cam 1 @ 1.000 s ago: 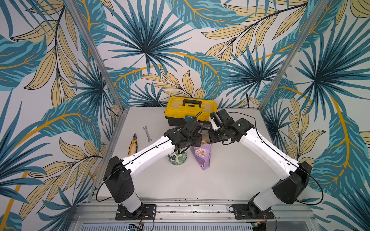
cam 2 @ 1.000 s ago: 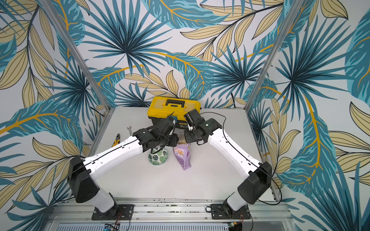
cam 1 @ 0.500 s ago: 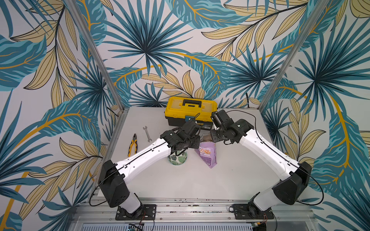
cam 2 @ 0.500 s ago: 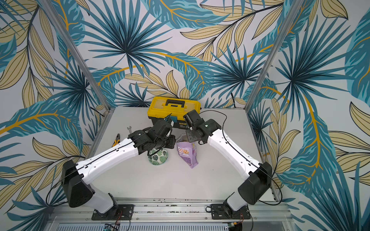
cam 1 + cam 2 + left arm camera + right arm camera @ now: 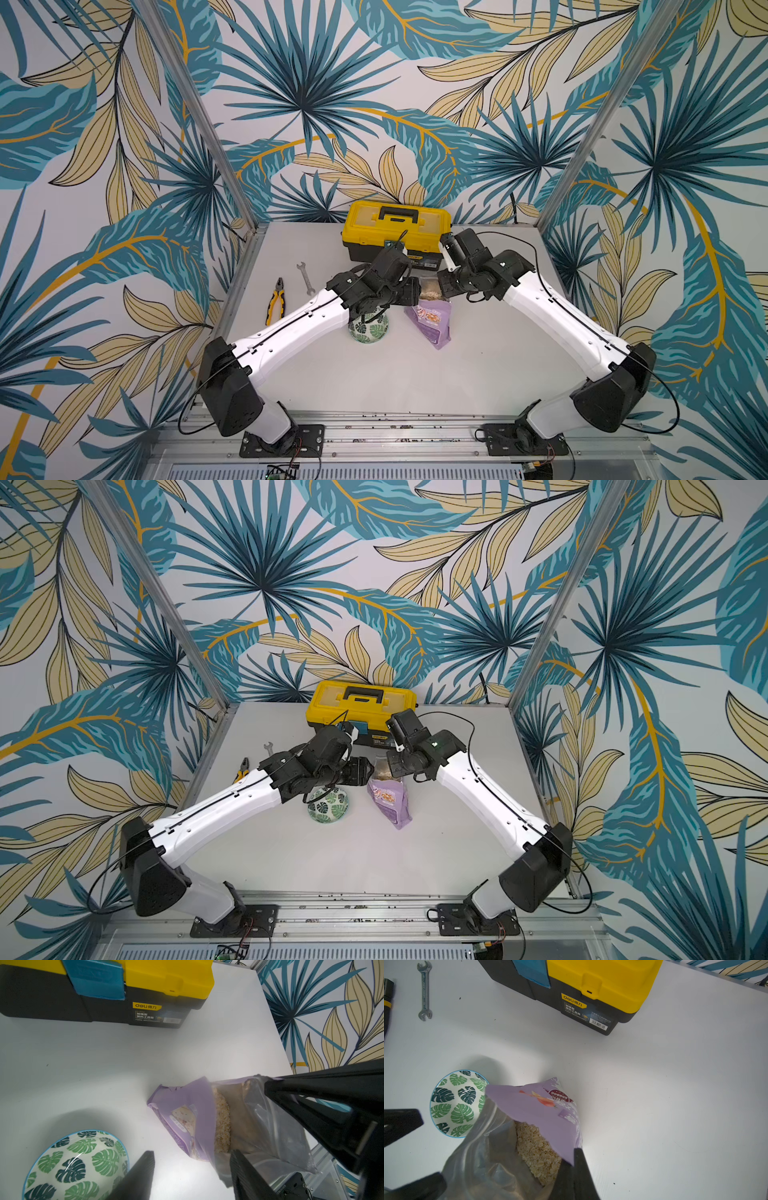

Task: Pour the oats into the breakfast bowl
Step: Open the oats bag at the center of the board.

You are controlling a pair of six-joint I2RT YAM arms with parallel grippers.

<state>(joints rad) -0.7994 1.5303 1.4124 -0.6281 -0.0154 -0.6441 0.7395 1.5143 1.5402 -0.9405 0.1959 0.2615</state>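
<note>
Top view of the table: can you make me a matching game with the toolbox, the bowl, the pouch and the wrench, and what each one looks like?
Things:
1. toolbox
2. bowl
3. pouch
4. wrench

Looks:
A. purple, open at the top
B. silver, lying flat
C. yellow lid, at the back
D. green leaves, empty inside

Right pairs: 1-C, 2-D, 3-A, 4-B.
</note>
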